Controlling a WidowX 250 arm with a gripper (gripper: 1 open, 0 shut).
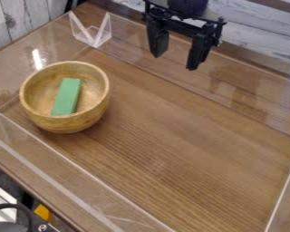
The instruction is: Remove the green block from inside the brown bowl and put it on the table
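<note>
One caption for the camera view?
Open gripper above the table; green block lies in brown bowl.

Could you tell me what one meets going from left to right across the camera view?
Brown bowl with the green block inside it, then bare table, then the gripper, jaws open, at upper right.

This looks like a robotics lab or test bench rather than a home. A glossy brown wood-grain tabletop (pixel 172 136) is fenced in by low clear plastic walls (pixel 62 181), which make a bounded work area, and a black robot gripper with two dark fingers (pixel 178 45) hangs over its far side. Pale wooden planking (pixel 26 18) runs behind the enclosure, and black cables with a yellow-marked part (pixel 36 217) show past the near edge.
</note>
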